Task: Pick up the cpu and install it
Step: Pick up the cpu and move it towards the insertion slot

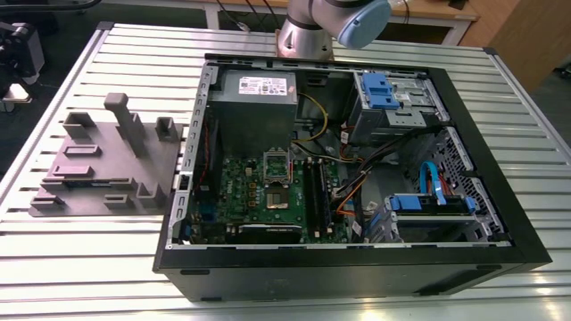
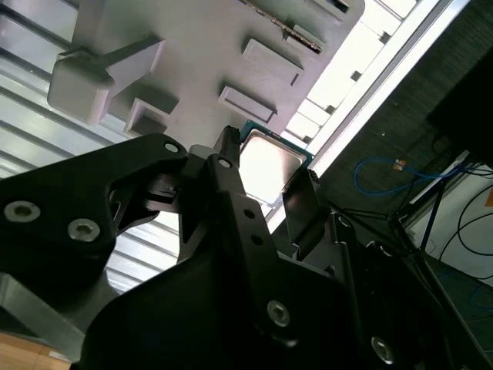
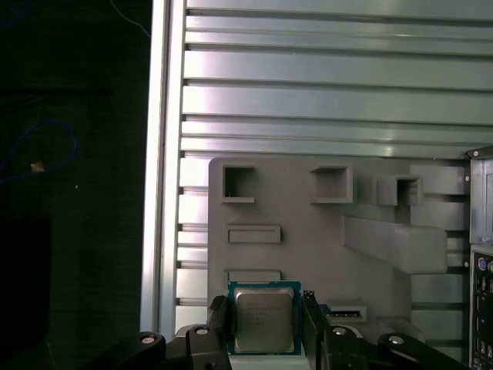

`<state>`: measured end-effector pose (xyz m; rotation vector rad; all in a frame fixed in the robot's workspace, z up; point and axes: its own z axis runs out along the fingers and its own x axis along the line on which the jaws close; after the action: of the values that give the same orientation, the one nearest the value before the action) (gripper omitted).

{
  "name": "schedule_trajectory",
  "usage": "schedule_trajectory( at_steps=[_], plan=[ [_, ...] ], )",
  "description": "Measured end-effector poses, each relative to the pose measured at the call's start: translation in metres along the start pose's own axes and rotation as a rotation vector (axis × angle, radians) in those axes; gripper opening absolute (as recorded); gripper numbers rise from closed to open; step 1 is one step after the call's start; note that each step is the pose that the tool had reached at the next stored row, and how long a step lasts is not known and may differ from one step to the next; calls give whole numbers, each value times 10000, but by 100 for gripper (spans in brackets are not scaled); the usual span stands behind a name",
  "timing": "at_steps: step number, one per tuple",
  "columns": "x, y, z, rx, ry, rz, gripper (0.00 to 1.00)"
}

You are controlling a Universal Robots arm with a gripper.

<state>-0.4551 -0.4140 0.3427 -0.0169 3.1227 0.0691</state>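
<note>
Silver cpu (image 3: 264,320), teal rim; grey fixture (image 3: 308,247); black hand (image 3: 266,331); ribbed silver table (image 3: 331,92).

Print on the cpu (image 3: 264,320) (and the power-supply label (image 1: 259,85)) is illegible.

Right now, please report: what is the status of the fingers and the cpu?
Fingers shut on the cpu, one each side. It hangs high over the grey fixture. Nothing blocking seen.

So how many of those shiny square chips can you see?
1. The chip is clamped in the gripper, above the grey plate. Others may be hidden inside the computer case.
</note>
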Motion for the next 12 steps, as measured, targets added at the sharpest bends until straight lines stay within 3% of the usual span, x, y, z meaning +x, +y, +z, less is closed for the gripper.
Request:
schedule_trajectory(
  at_steps=[7,12],
  plan=[
    [0,0,-1,0,0,0,47],
    [-51,0,0,-1,0,1,47]
  ],
)
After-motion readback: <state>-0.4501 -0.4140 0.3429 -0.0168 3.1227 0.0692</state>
